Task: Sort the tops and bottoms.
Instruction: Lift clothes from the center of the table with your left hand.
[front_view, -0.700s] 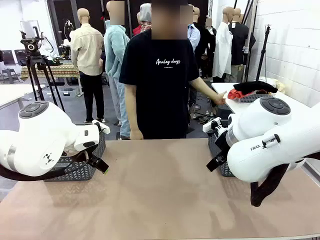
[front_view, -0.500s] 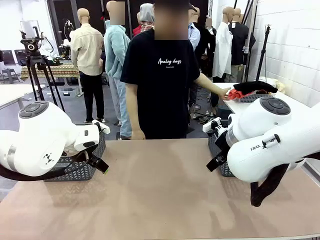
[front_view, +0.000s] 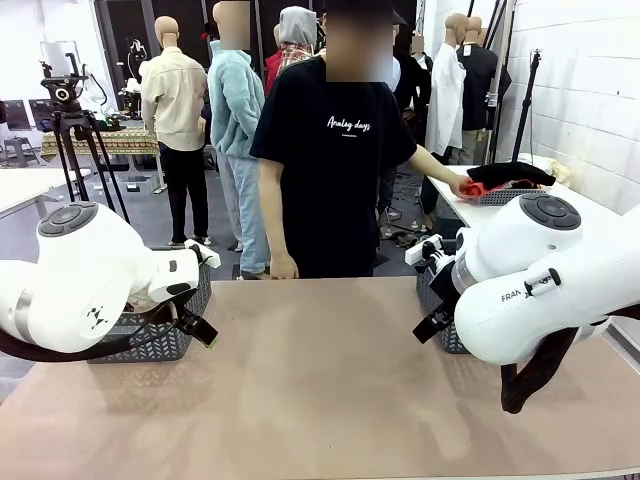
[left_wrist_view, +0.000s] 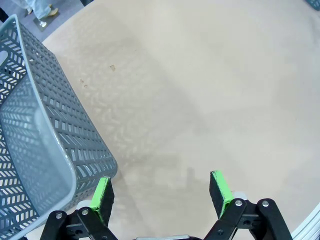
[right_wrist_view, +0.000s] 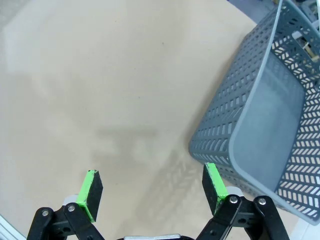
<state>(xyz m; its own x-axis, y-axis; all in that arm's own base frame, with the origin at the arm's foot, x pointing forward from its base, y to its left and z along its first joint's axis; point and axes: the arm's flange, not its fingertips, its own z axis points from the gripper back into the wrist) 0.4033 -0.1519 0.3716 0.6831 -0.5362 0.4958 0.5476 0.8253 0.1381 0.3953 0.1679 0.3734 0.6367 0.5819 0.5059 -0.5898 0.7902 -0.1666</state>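
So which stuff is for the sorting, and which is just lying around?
For the job: orange-red cloth top, black cloth garment, left grey plastic basket, right grey plastic basket.
Just lying about: black camera tripod, far table with patterned cloth.

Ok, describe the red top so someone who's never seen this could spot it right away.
Look to the white side table at the far right, by the painted brick wall. A small clothes pile lies there, where the person's hand reaches. The red top is the bright strip at the pile's left edge, under a black garment; nothing else there is red.
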